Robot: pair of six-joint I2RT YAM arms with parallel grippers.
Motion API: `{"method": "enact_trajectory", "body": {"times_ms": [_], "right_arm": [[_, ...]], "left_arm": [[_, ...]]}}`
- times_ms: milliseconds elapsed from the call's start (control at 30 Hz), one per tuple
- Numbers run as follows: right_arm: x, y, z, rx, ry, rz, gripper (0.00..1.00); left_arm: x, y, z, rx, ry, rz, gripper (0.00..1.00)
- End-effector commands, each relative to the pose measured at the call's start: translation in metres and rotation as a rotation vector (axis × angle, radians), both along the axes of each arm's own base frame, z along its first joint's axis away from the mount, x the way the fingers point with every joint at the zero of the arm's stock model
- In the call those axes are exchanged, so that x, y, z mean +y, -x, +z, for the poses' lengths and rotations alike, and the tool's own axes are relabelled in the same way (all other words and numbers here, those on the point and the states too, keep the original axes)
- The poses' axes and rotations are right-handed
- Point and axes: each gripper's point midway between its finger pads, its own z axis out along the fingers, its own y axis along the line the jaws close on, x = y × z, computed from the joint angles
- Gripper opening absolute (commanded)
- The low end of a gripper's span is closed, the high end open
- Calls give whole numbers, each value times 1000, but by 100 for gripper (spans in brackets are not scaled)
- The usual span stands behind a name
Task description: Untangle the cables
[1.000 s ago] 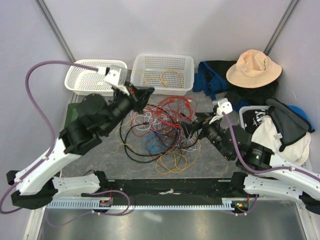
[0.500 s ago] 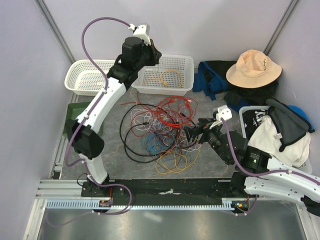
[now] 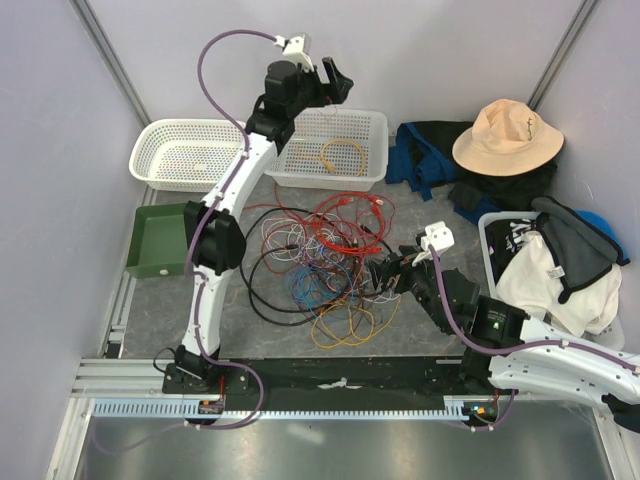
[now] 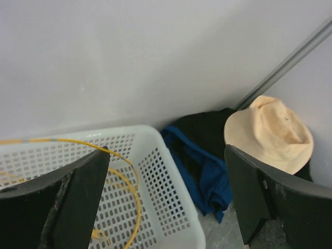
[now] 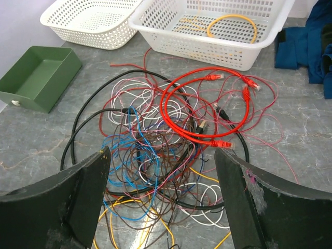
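**Task progress, read left to right; places given relative to the mesh basket [image 3: 372, 125].**

- Far left of the basket: a green tray [image 3: 160, 240] and a second white basket [image 3: 190, 155], neither seen to hold a cable.
- Above the middle of the basket's rear edge: the left gripper [image 3: 335, 78], jaws spread wide, a thin orange wire just let go between them.
- Inside the basket: one yellow cable [image 3: 342, 156], coiled, and thin orange wires to its left. They are judged the only items sorted so far.
- Just in front of the basket, on the table: the tangle of cables [image 3: 320, 260]. Its red, black, white, blue, maroon and orange loops are interlaced.
- In front and slightly right of the basket, at the heap's right edge: the right gripper [image 3: 385, 272], jaws apart and holding nothing.
- Right of the basket: a hat [image 3: 505, 135] on clothing.

Nearly all the separating appears left to do.
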Motion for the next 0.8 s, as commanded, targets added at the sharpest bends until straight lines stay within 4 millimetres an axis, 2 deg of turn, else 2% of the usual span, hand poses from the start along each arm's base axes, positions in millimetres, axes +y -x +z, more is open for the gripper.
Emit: {"method": "enact_trajectory", "body": {"times_ms": [0,67,100,133,167,200,233,267,300,333,400,433,467,500,533,567,600,633,667,700,733,767], "right_arm": [[-6,-4,10,-33,-24,-35,89],[-7,-4,10,-31,-26,-38,89],[-6,-4,10,-28,-31,-38,89],[-5,-4,9,-23,-34,-38,89],[-5,-4,8,-19,-39,-38,89],[-4,-4,5,-16,-38,-37,89],[-2,-3,4,-8,-49,-32,89],[-1,-3,2,-6,-51,-31,89],[0,-3,0,1,-51,-30,89],[2,-3,-1,7,-54,-25,89],[7,-2,-3,15,-46,-8,89],[11,-1,-5,19,-41,14,89],[14,-1,-6,22,-32,20,89],[18,-2,-11,34,-10,27,89],[22,-2,-15,44,-5,32,89],[27,-2,-19,53,0,45,89],[33,-3,-28,69,21,54,89],[38,-4,-30,71,14,59,89],[44,-3,-35,84,25,81,89],[54,-6,-42,95,36,90,89],[60,-7,-44,99,41,101,88],[65,-8,-49,108,55,106,87]], "left_arm": [[3,2,29,-59,36,24,100],[12,7,34,-62,15,56,100],[21,23,63,-92,29,71,100],[27,25,45,-51,12,106,100],[31,32,47,-50,13,116,100],[42,55,82,-96,40,122,100],[47,60,58,-33,33,133,100],[50,72,61,-30,38,132,100],[58,92,82,-54,57,134,100],[61,101,57,20,47,134,100],[67,121,44,92,60,134,99],[73,144,35,150,89,124,99],[72,158,22,197,95,112,100],[72,175,18,216,110,100,100],[78,197,-11,271,107,127,100],[63,218,-20,274,98,96,100],[61,234,-35,298,79,96,100],[67,247,-76,373,58,156,100],[63,273,-69,362,87,131,100],[66,287,-79,390,94,140,100],[73,299,-104,434,98,178,100],[72,318,-95,413,124,160,100]]}}
